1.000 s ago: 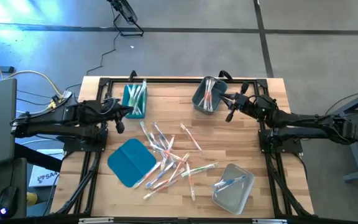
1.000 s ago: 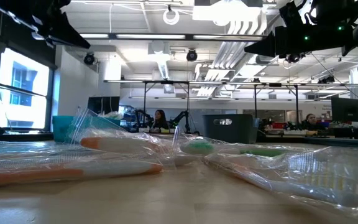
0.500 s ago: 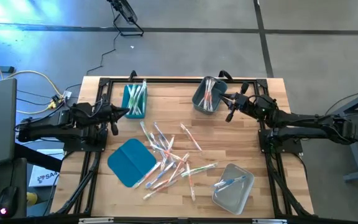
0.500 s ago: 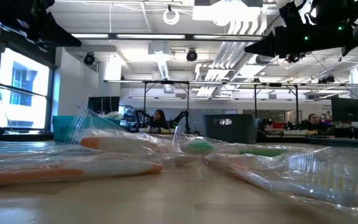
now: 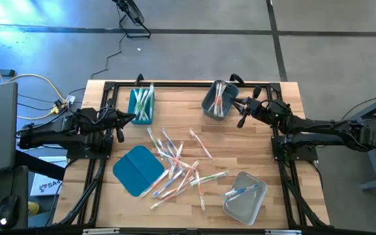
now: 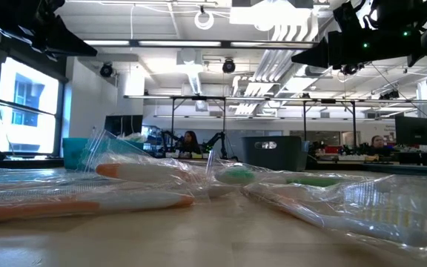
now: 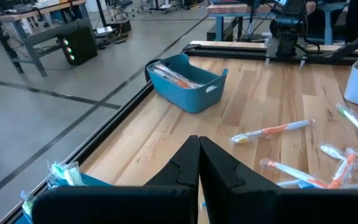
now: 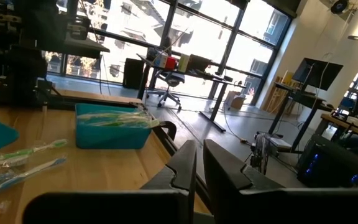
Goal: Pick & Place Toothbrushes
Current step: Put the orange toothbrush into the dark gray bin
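We see the wooden counter (image 5: 240,150) from above with both arms drawn back to its far half. The left gripper (image 5: 130,117) hangs near the counter's left edge, just beside the teal bin (image 5: 141,106) that sits by the far edge. Its fingers (image 7: 219,163) are pressed together with nothing between them. The right gripper (image 5: 236,103) hangs near the far right corner, right next to the grey bin (image 5: 217,99). Its fingers (image 8: 222,165) stand very narrow, a thin slit between them, and hold nothing.

Most of the toothbrushes (image 5: 175,166) lie loose in a scattered heap in the middle of the counter, crossing one another, pale with green, orange and blue parts. In the low view they appear wrapped in clear plastic. One lies a little apart toward the far side of the heap (image 5: 200,143). Some stand in the teal bin, some lie in the grey bin, and at least one blue one lies in the clear bin (image 5: 245,196) near the near right corner. A flat teal lid (image 5: 138,170) rests on the counter just left of the heap, toward the near left corner.
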Controlling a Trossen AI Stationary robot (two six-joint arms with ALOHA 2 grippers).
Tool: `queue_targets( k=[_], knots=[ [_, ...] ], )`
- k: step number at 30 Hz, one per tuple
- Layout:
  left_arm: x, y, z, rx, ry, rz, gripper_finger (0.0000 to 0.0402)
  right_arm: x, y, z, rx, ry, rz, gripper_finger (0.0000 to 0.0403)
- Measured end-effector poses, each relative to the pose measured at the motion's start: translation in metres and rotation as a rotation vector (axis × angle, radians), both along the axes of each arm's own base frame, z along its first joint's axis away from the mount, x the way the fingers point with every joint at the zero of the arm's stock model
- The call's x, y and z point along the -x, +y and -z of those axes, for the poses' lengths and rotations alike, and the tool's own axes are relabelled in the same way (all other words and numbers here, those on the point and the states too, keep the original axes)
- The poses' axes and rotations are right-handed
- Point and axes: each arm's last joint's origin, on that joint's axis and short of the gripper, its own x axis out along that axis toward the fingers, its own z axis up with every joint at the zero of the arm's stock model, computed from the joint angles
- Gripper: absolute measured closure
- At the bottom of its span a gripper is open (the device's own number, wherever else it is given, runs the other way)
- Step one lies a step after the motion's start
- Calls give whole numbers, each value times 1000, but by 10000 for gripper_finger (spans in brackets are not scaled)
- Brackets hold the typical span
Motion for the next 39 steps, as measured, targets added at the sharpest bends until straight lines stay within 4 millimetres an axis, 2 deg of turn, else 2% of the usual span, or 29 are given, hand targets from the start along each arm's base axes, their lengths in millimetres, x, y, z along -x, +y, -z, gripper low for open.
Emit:
queue_targets(
  k=[28,39],
  knots=[
    [0,0,0,3,0,1,398,0,1,0,1,0,-23,380],
    [0,0,0,1,1,1,398,-7,14,-7,6,3,-102,399]
  ],
)
